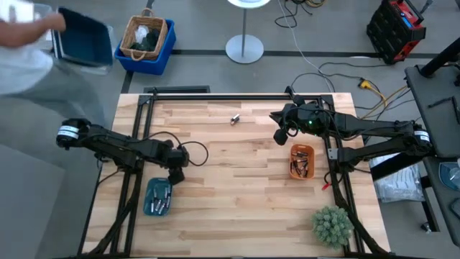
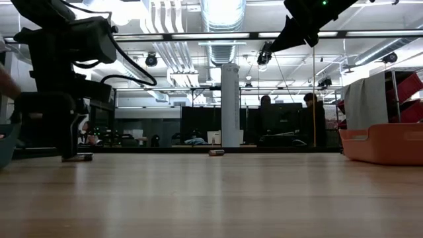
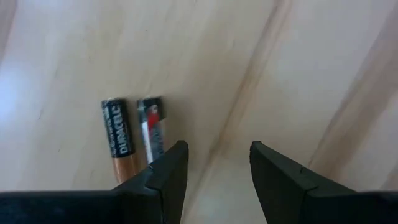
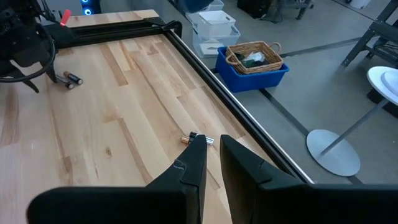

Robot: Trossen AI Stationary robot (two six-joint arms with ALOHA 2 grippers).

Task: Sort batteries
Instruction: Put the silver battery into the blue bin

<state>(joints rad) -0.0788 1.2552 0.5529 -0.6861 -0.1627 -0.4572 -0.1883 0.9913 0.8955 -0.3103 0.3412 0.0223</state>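
Note:
Two batteries (image 3: 118, 140) (image 3: 151, 130), one copper-and-black and one silvery with a red mark, lie side by side on the wood. My left gripper (image 3: 217, 165) stands open low over the table, with both batteries just outside one finger and bare wood in the gap. In the high view it (image 1: 176, 173) is just beyond the teal tray (image 1: 158, 198), which holds several batteries. Another small cluster of batteries (image 1: 235, 119) (image 4: 198, 140) lies near the far edge. My right gripper (image 1: 282, 134) hangs raised near the orange tray (image 1: 302, 162), its fingers (image 4: 211, 163) only narrowly apart with nothing between them.
The orange tray holds several batteries. A green plant ball (image 1: 332, 224) sits at the near right corner. Black frame rails (image 1: 237, 94) run along the far edge. Off the far left corner, a person (image 1: 21, 50) holds a dark bin by a blue crate (image 1: 146, 43).

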